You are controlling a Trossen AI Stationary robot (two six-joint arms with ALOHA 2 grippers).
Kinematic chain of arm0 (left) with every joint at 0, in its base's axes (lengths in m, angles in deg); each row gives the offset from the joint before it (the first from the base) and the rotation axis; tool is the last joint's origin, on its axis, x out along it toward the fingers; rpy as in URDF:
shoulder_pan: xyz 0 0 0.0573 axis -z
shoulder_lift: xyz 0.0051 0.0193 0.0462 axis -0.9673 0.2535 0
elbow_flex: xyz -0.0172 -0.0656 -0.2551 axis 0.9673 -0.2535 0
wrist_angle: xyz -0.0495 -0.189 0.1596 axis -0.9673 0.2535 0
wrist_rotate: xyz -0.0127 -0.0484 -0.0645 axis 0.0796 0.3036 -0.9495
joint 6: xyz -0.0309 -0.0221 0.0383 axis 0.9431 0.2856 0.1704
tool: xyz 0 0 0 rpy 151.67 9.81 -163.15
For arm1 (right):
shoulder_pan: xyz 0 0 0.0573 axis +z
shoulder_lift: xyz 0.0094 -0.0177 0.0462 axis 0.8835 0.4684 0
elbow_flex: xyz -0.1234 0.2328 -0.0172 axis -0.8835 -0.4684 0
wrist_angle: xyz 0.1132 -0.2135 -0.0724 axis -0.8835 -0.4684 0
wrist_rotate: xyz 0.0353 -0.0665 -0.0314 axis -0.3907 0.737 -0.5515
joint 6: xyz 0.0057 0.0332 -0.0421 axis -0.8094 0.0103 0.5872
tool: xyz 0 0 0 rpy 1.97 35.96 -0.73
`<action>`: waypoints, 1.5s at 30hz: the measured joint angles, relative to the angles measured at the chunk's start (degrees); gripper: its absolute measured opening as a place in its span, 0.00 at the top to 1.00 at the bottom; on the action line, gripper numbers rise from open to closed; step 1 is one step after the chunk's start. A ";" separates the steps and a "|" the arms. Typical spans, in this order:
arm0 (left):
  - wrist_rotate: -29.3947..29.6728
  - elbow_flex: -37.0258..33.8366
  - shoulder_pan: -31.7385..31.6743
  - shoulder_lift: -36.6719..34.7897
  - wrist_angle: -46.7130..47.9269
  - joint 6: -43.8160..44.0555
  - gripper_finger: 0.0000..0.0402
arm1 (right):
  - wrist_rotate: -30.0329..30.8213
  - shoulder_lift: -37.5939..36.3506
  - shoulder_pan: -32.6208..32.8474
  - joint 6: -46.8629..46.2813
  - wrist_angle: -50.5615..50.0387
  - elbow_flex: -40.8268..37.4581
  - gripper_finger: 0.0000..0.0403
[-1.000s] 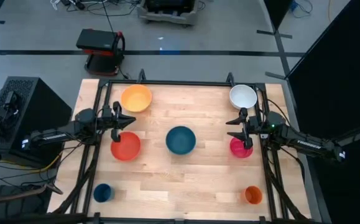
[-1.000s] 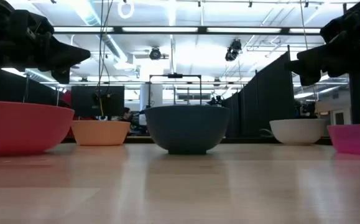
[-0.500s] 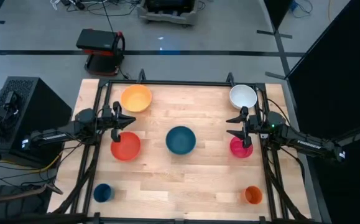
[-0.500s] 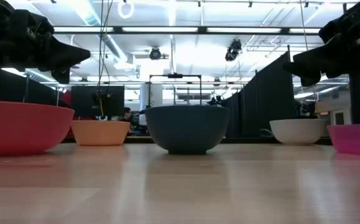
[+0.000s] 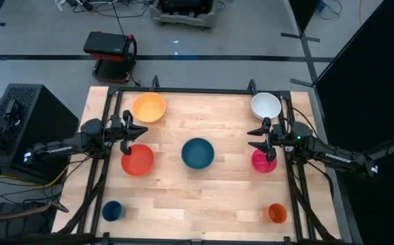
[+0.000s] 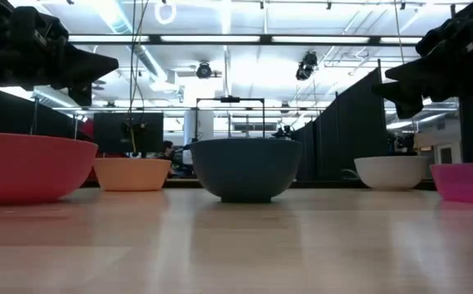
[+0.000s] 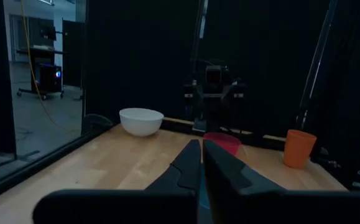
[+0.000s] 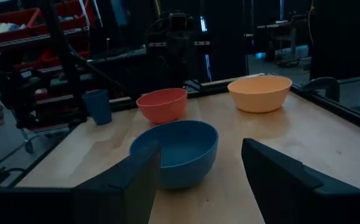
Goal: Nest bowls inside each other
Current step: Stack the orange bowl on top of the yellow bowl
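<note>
so far nothing nested: yellow-orange bowl (image 5: 148,107), red-orange bowl (image 5: 137,160), teal bowl (image 5: 197,153), white bowl (image 5: 266,105) and magenta bowl (image 5: 263,162) all set singly and well apart on table (image 5: 183,197). left gripper (image 5: 142,132) shut and empty above the gap between yellow-orange and red-orange bowls; right gripper (image 5: 253,138) part open, empty, just beside magenta bowl. all nesting outstanding, judged from layout.

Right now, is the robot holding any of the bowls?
No, nothing is held. The left gripper is shut and empty above the red-orange bowl. The right gripper is open, beside the pink bowl.
</note>
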 joint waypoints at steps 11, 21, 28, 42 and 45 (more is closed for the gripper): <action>0.00 0.01 -0.01 -0.01 -0.73 0.01 0.99 | 0.14 0.00 0.01 0.00 0.14 -0.01 0.47; 0.00 0.00 -0.02 0.00 -0.63 -0.07 0.98 | 0.15 0.02 0.01 0.40 4.64 -0.01 0.56; 0.00 0.01 -0.02 0.01 -0.51 -0.22 0.99 | 0.16 0.01 0.01 1.36 7.35 -0.01 0.75; 0.00 -0.01 0.00 0.02 4.20 -2.56 0.93 | -0.05 0.00 0.00 4.36 10.05 -0.01 1.00; 0.12 0.10 0.00 0.04 7.02 -3.39 0.83 | -0.05 0.00 0.01 4.36 10.05 -0.01 1.00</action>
